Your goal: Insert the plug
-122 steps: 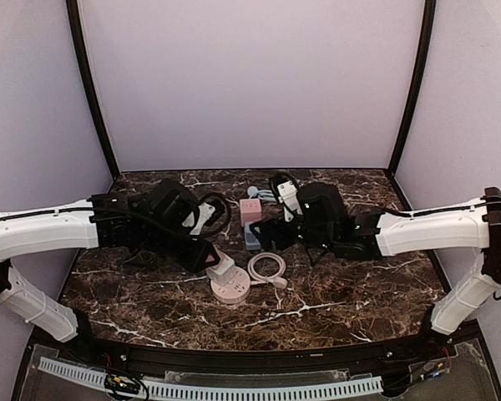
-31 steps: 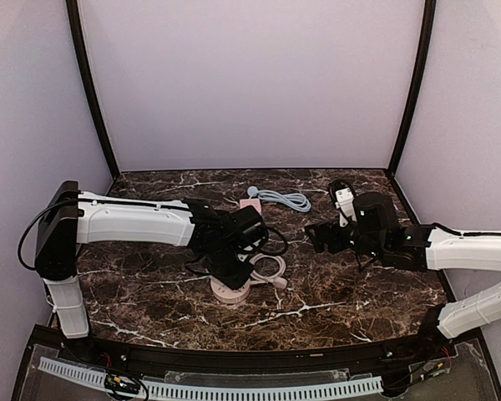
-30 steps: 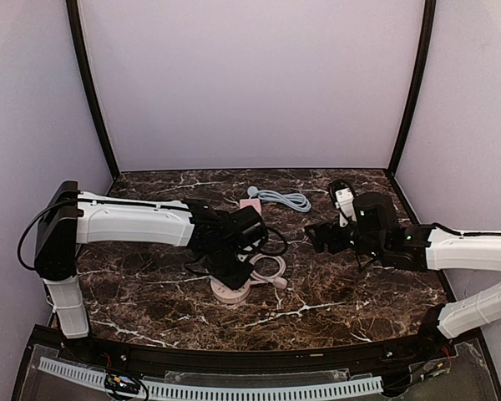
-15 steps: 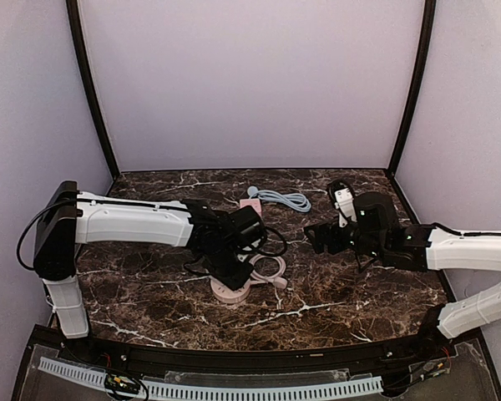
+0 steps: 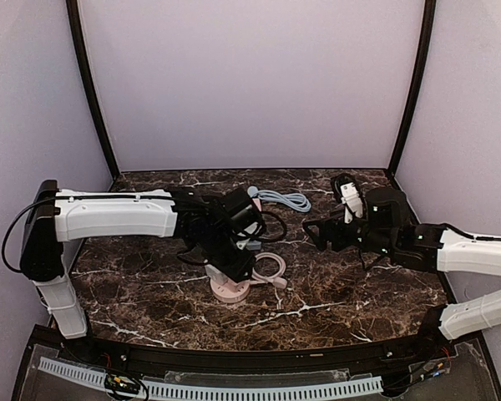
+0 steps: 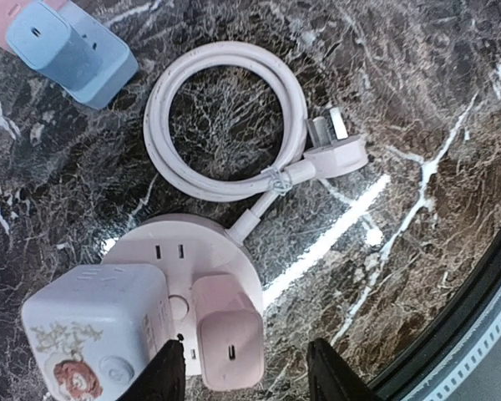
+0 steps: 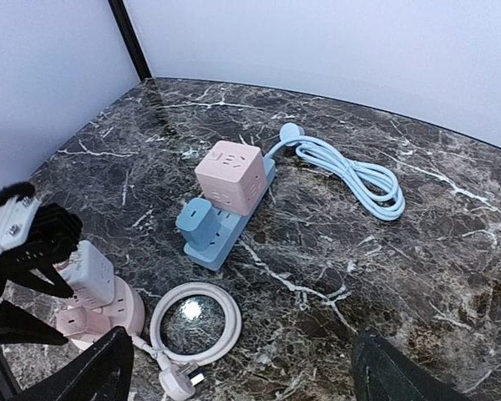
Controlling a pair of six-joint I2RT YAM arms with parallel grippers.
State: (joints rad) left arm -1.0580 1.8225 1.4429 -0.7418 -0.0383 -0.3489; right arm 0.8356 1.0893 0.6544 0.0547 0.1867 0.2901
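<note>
Top view, left gripper [image 5: 236,269]: low over the round pink hub [image 5: 230,290], mid-table toward the near edge.
Top view, right gripper [image 5: 316,236]: toward the table's [image 5: 342,292] right edge, well apart.
Left wrist, pink plug [image 6: 228,342]: upright in the hub, apparently seated (a judgement only).
Left wrist, left fingers [image 6: 169,376]: released, straddling the plug, no contact visible.
Left wrist, risk: clipping plug or white cube adapter [image 6: 96,322] on a sideways retreat, tilting either loose; snagging the coiled cord [image 6: 225,117] just beyond.
Right wrist, right fingers [image 7: 96,372]: spread wide, nothing between.
Right wrist, room: bare marble toward the near and right edges; blue strip [image 7: 234,224] and blue cable [image 7: 351,171] crowding the far middle.

A lab test booth: plain lilac walls [image 5: 250,83], black posts [image 5: 90,83], marble tabletop [image 5: 334,292].
</note>
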